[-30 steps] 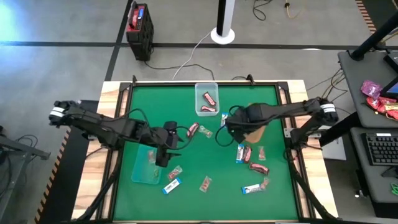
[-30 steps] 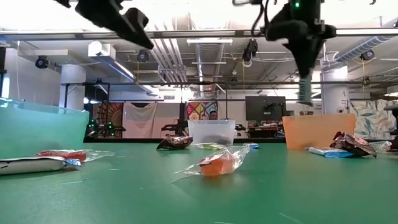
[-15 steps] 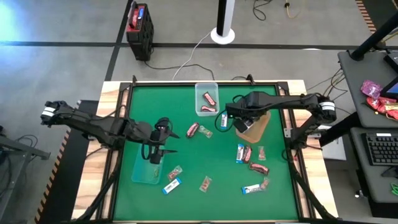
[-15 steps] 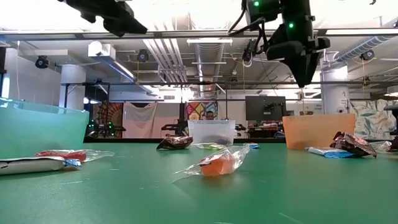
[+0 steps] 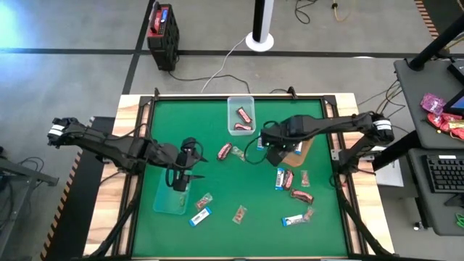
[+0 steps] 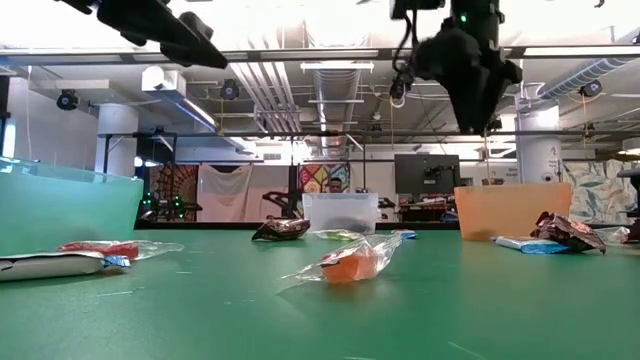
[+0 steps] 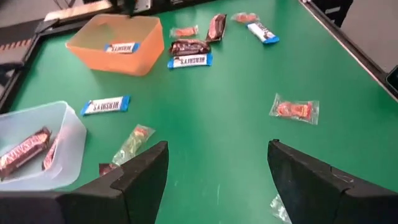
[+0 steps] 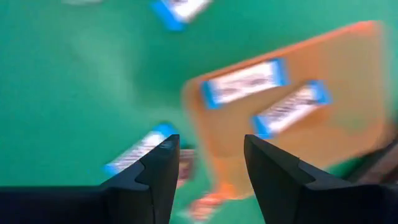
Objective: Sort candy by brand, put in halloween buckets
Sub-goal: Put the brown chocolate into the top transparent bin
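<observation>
Three tubs stand on the green table: a clear one [image 5: 241, 109] at the far middle with dark red candy in it, a teal one [image 5: 170, 199] at the near left, and an orange-brown tray [image 5: 303, 147] at the right holding blue-and-white bars [image 8: 244, 83]. Loose candy lies around: a dark red piece [image 5: 225, 151], blue-and-white bars [image 5: 279, 177] and clear-pinkish pieces [image 5: 239, 214]. My right gripper [image 5: 272, 143] hangs open, pointing down, high above the tray's left edge, with nothing between its fingers [image 8: 211, 155]. My left gripper [image 5: 185, 172] is open and empty above the teal tub's far end.
A black-and-red box [image 5: 163, 27] and a white stand base [image 5: 259, 40] sit on the floor beyond the far edge. Black rails [image 5: 132, 109] frame the mat. A desk with a keyboard [image 5: 444, 172] stands past the right edge. Bare green mat lies at the far left.
My right gripper has opened and let go of a blue-and-white bar that hung below its fingers; the bar is gone from them. The gripper has shifted slightly toward the table's left edge. My left gripper has drawn back a little toward the left edge, staying open.
</observation>
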